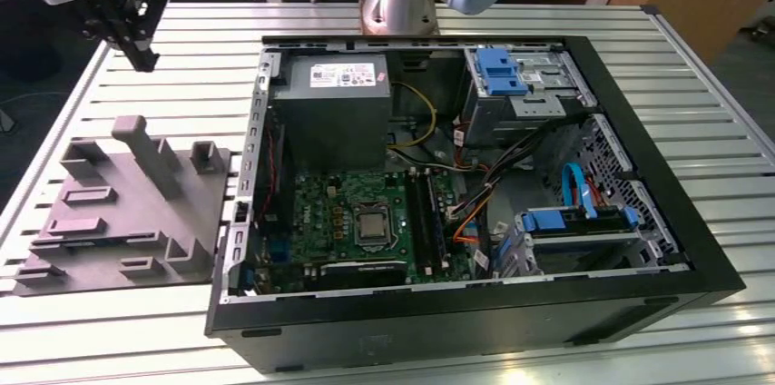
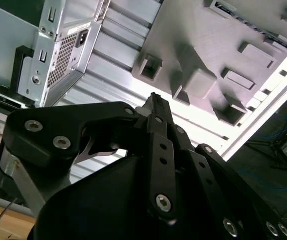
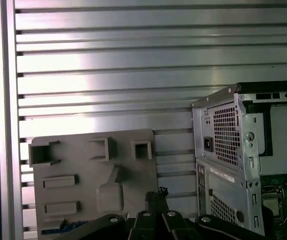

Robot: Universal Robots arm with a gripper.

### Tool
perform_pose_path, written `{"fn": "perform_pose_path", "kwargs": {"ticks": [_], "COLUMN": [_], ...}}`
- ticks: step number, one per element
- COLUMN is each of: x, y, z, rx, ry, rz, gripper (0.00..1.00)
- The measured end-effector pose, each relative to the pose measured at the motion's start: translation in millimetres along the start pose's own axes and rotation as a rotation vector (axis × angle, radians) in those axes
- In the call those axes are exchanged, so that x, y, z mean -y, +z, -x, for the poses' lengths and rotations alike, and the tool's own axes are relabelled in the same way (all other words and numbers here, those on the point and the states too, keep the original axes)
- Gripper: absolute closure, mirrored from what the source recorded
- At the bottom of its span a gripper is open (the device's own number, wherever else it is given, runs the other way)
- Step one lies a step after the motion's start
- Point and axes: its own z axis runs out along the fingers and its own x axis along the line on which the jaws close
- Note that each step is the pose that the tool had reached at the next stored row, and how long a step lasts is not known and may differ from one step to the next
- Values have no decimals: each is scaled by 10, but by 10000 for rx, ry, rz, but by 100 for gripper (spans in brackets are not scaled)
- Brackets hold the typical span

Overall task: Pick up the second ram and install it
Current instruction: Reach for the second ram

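Second ram (image 3: 63,227) is, as far as you are able to judge, the dark, blue-tinged strip lying on the grey fixture (image 3: 83,165) in the first wrist view. It is on the side of the fixture away from the computer case (image 3: 223,150), next to two long shallow pockets. The gripper's black body is covering part of it, so you cannot tell for certain that it is the chip strip. In that view your gripper (image 3: 156,192) is hanging near the fixture's case-side edge with its fingertips drawn together and nothing clamped between them, well apart from the blue strip. The case is showing you its vented rear plate and is standing on the slatted metal table (image 3: 133,60). In the second wrist view the gripper (image 2: 156,100) is pointing at the fixture's raised blocks, its fingers (image 2: 159,145) meeting in a single tip, with the case's rear corner sitting off to one side. In the exterior view the gripper (image 1: 145,60) is hovering in the upper left of the frame, raised above the table and holding nothing. The fixture (image 1: 122,212) is lying at the exterior view's left, just beside the open case. The green motherboard (image 1: 351,212) is sitting inside the case, lower in the frame than the grey power-supply box (image 1: 333,113).
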Motion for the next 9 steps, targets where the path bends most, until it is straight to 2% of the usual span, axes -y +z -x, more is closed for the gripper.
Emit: {"fn": "perform_pose_path", "kwargs": {"ticks": [9], "x": [21], "y": [72], "z": [-188], "rx": [1], "ry": [0], "rz": [-10], "gripper": [90]}}
